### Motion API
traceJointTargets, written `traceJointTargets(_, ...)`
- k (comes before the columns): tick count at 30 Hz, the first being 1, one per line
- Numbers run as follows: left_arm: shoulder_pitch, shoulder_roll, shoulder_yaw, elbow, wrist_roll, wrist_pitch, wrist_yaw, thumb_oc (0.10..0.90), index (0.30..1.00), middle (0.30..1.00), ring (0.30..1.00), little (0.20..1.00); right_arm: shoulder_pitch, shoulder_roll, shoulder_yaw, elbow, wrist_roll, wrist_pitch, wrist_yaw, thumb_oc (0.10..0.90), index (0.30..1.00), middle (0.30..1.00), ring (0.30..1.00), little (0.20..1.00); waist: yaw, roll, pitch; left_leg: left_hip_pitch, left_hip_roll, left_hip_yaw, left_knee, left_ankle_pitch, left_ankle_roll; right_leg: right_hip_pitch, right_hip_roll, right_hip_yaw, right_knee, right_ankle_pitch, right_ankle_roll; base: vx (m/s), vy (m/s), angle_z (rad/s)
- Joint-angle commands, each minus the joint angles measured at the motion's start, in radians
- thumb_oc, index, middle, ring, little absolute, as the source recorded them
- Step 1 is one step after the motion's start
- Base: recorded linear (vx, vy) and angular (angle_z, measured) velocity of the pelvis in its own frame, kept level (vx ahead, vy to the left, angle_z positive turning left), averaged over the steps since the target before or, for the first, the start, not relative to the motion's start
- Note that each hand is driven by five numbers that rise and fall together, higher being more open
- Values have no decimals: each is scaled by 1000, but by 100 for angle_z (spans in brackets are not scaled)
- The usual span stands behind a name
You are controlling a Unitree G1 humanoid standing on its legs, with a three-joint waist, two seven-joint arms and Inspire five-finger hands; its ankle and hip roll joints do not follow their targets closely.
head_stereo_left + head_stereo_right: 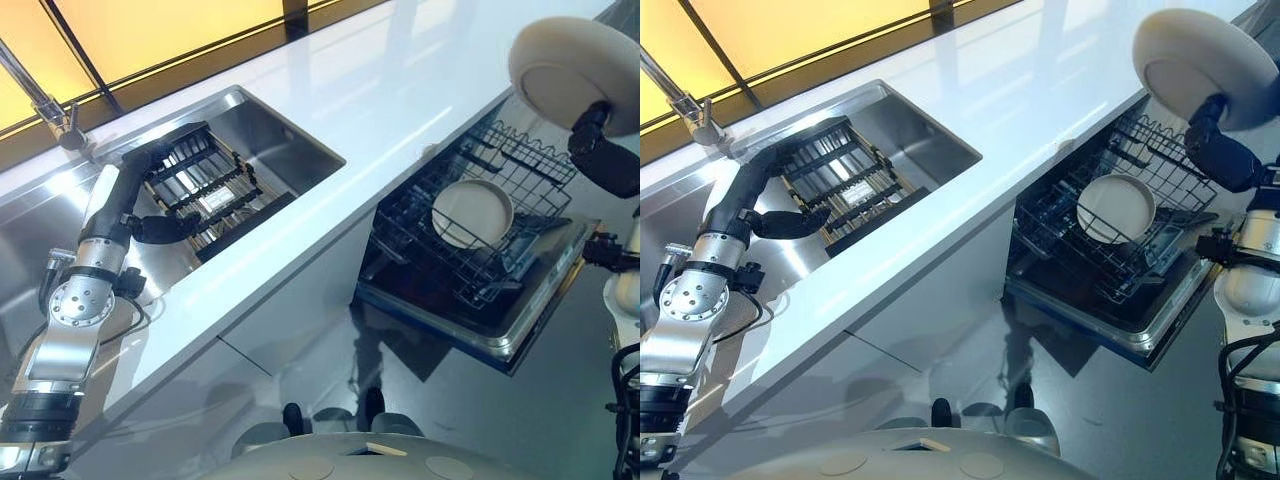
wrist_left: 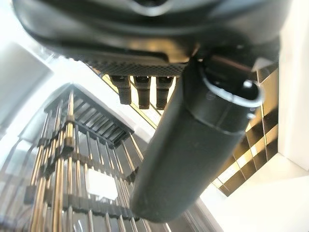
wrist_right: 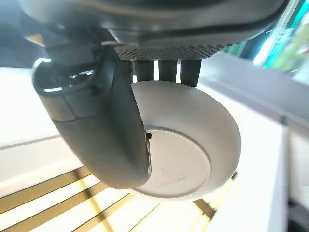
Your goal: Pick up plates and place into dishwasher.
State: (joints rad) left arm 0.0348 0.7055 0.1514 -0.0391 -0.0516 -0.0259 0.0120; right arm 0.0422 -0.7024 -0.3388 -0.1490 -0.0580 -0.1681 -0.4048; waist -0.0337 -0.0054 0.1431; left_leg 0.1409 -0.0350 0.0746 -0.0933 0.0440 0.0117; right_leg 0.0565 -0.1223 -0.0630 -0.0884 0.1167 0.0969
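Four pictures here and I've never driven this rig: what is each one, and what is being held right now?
The two wide pictures come from the robot's head, looking down at a white counter with a steel sink and an open dishwasher. The two close pictures come from cameras on its wrists.

The right hand, dark with fingers and a thumb, pinches a pale plate above the dishwasher's wire rack; its wrist picture shows the thumb on that plate's underside. Another plate already stands in the rack.

The left hand is open over a black dish rack in the sink, holding nothing.
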Motion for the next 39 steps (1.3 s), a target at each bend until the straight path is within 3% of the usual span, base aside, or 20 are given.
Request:
traceJointTargets(1,-35,33,125,22,-41,-115,58,800,900,900,900,900,-43,-20,-46,3,22,-52,-11,100,300,300,300,200,-6,-3,-94,-27,-20,8,19,-60,3,1,65,-18,105,-113,21,-2,-12,-4)
traceJointTargets(9,14,-14,141,70,-49,-104,74,800,900,900,900,900,-10,31,2,83,43,-23,75,100,300,300,300,200,0,-6,-78,-27,-20,5,20,-61,4,-4,62,-27,114,-114,20,9,1,0)
traceJointTargets(23,15,-18,106,197,-56,-120,134,800,900,900,900,900,-58,34,123,270,16,79,81,100,300,300,300,200,30,-8,-64,-25,-23,-21,16,-69,4,6,55,-51,105,-121,22,27,-3,1)
traceJointTargets(30,-2,-9,104,163,-87,-145,134,800,900,900,900,900,-93,41,176,370,-13,136,29,100,300,300,300,200,54,-6,-54,-28,-24,-32,18,-67,4,6,51,-66,112,-124,22,15,-16,5)
traceJointTargets(39,-18,11,83,111,-108,-131,115,800,900,900,900,900,-146,50,239,546,-29,222,-61,100,300,300,300,200,81,12,-40,-31,-26,-54,21,-65,5,7,45,-88,125,-132,21,37,-23,13)
